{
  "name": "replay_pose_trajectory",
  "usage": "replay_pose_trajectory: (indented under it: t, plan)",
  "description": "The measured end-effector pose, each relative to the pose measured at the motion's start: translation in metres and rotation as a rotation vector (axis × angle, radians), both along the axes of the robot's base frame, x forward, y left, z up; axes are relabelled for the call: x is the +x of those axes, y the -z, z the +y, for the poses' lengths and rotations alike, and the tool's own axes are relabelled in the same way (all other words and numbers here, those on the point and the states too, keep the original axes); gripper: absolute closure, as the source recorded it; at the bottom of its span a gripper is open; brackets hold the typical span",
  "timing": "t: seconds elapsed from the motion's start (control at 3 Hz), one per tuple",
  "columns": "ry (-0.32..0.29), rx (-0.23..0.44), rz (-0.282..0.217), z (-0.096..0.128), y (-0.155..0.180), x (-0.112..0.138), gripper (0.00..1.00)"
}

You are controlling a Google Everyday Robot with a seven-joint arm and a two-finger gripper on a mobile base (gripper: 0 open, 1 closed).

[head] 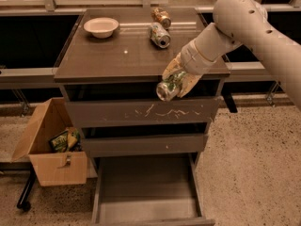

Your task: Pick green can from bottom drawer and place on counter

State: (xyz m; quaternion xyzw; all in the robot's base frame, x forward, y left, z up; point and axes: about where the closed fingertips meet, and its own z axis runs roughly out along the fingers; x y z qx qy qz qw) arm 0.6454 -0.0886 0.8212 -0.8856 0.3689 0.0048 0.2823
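My gripper (176, 81) is shut on the green can (169, 86), a shiny green and silver can held tilted with its silver end toward the camera. It hangs in the air just in front of the counter's (122, 55) front right edge, just above the top drawer's scratched front. The bottom drawer (148, 194) is pulled open below, its flat floor bare. My white arm reaches in from the upper right.
On the counter stand a white bowl (101, 26) at the back left, a silver-grey can (159, 35) lying on its side, and an orange-brown can (162, 17) behind it. An open cardboard box (51, 147) with packets sits on the floor at left.
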Motion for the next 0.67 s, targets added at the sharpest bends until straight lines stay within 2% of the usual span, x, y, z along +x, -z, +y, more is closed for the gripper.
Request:
replay_pose_trajectory:
  t: [0.33, 0.67]
  plan:
    - [0.000, 0.000, 0.000, 0.000, 0.000, 0.000, 1.00]
    - [0.022, 0.011, -0.015, -0.006, -0.018, 0.003, 1.00]
